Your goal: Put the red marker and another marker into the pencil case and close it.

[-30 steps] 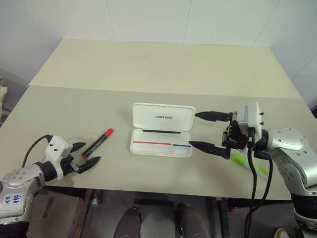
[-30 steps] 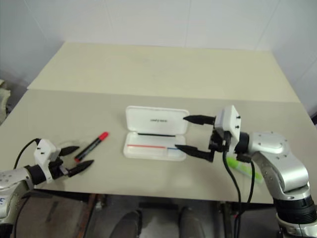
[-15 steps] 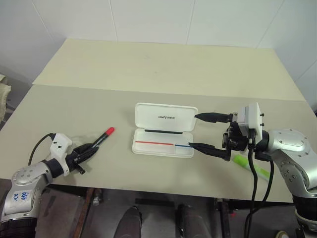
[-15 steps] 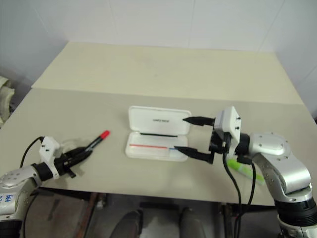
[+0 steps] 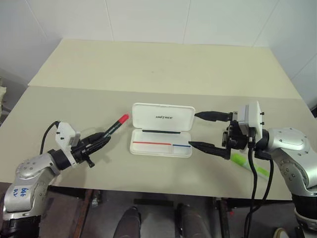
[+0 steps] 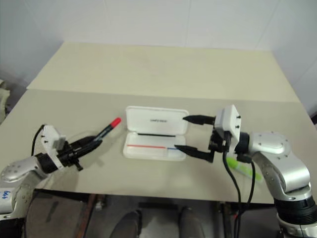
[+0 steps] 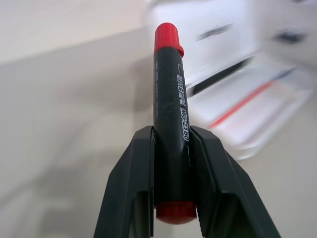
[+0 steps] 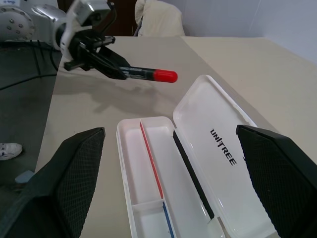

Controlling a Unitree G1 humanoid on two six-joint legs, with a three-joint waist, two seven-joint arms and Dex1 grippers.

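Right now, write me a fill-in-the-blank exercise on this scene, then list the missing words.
1. The left gripper is shut on the ___ marker.
2. The pencil case on the table lies ___, lid up.
3. The right gripper is ___ and holds nothing.
4. The green marker lies on the robot's ___ side.

Missing words: red; open; open; right

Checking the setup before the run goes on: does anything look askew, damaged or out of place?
Nothing stands out. The pencil case lies open and intact on the table, the left gripper holds the red marker by its barrel, and the green marker lies by the front edge beside the open right gripper.
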